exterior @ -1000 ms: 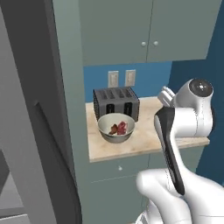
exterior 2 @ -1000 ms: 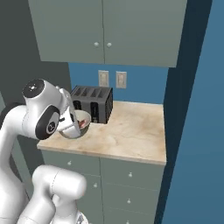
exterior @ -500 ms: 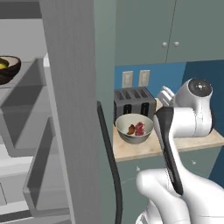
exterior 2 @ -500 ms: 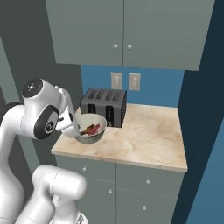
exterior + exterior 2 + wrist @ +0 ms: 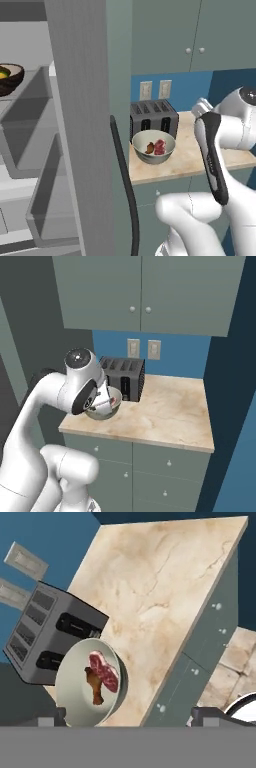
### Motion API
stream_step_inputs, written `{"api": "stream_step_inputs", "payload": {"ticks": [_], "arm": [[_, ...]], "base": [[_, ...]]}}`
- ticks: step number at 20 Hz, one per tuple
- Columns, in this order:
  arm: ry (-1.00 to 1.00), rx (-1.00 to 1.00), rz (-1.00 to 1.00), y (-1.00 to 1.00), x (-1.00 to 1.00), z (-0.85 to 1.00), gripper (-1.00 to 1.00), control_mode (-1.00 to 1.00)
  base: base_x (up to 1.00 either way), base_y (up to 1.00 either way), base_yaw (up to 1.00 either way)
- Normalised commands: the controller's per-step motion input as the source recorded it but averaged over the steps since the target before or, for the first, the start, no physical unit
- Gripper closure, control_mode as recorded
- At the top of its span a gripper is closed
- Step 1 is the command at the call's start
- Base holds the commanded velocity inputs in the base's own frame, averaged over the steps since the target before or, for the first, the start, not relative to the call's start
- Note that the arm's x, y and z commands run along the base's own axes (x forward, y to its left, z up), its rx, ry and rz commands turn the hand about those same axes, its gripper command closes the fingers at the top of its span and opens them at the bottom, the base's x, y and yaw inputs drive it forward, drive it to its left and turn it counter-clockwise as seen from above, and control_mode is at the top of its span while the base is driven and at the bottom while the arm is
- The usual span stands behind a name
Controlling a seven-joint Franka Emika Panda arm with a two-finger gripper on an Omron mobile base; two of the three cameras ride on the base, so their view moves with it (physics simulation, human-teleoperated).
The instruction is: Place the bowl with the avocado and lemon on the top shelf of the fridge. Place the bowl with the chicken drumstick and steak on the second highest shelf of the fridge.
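One bowl (image 5: 10, 79), upper left, apparently shelved already; the pale bowl (image 5: 89, 683) awaits on the bench (image 5: 160, 602), tool (image 5: 127, 718) spread, empty.

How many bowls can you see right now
2. A dark brown bowl sits on a fridge shelf at upper left in the left base view. A pale bowl holding meat stands on the counter before the toaster.

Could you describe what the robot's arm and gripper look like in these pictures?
The arm is glossy white with rounded, bulbous links, a dark grey cap on one joint and a long black panel along one link. The gripper ends in two small dark grey, blocky fingertips. No cables are visible.
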Motion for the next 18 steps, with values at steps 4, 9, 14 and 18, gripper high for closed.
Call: {"api": "stream_step_inputs", "payload": {"ticks": [4,9,14,18], "arm": [[0.34,0.17,0.22,-0.19,0.35,-0.44,-1.0,-1.0],[0.32,0.09,0.16,0.0,0.57,-0.6,-1.0,-1.0],[0.09,0.01,0.09,0.03,0.4,-0.41,-1.0,-1.0],[0.0,0.0,0.07,0.23,0.26,-0.53,-1.0,-1.0]], "base": [[0.0,0.0,0.0],[0.0,0.0,0.0],[0.0,0.0,0.0],[0.0,0.0,0.0]]}}
